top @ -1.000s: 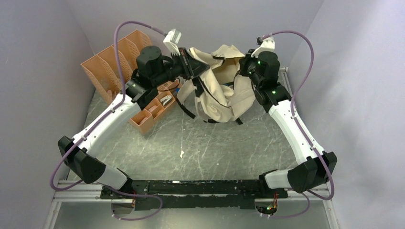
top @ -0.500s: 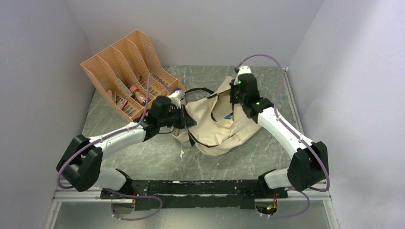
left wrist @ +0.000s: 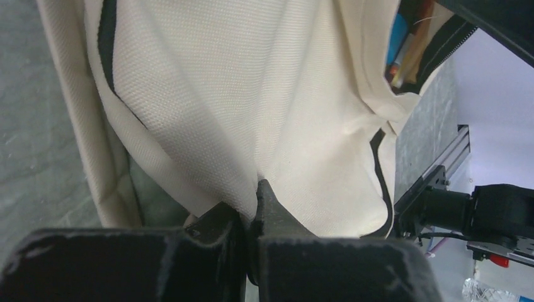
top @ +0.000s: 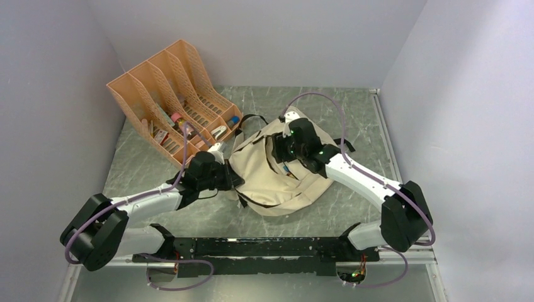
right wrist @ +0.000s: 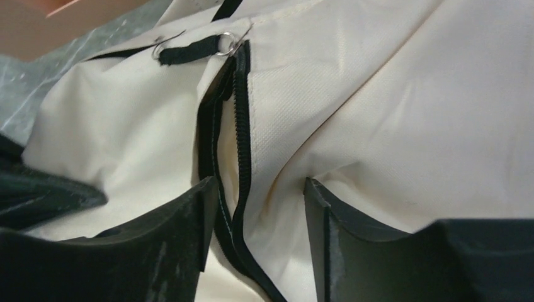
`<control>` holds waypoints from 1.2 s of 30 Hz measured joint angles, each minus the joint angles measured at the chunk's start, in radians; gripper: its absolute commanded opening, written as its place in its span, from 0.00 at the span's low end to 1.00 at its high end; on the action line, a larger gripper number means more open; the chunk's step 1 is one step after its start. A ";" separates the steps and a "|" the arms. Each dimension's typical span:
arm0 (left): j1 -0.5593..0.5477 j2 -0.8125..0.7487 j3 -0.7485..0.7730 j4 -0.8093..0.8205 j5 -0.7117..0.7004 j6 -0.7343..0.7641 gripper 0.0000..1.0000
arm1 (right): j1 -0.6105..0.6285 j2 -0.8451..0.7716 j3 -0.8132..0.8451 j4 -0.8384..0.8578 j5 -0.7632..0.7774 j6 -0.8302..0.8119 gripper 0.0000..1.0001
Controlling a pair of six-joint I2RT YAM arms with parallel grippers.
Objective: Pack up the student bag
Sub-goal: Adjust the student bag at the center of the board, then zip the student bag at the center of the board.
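The student bag (top: 271, 185), beige with black zipper lines and straps, lies slumped on the table's middle. My left gripper (top: 234, 181) is at the bag's left edge. In the left wrist view it (left wrist: 255, 196) is shut on a fold of the beige fabric (left wrist: 252, 94). My right gripper (top: 281, 151) rests on top of the bag near its opening. In the right wrist view it (right wrist: 255, 189) is open, with the black zipper edge (right wrist: 242, 132) lying loose between the fingers. Coloured items (left wrist: 398, 50) show inside the bag's mouth.
An orange file organizer (top: 165, 88) with small items in its slots stands at the back left, close to the bag. Grey walls close in both sides and the back. A black strap (top: 252, 119) trails behind the bag.
Both arms came down and toward the near side, bringing the bag from the air onto the table. My right gripper opened and let go of the fabric; the left still pinches it.
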 measured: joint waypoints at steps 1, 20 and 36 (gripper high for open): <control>0.000 -0.002 -0.017 0.008 -0.009 -0.007 0.17 | 0.000 0.000 -0.005 -0.001 -0.026 0.000 0.67; 0.000 -0.188 0.038 -0.261 -0.141 -0.002 0.50 | 0.002 -0.171 -0.022 0.251 0.082 0.258 0.03; 0.000 -0.187 0.108 -0.358 -0.181 0.042 0.48 | 0.002 0.153 -0.197 0.401 0.083 0.294 0.00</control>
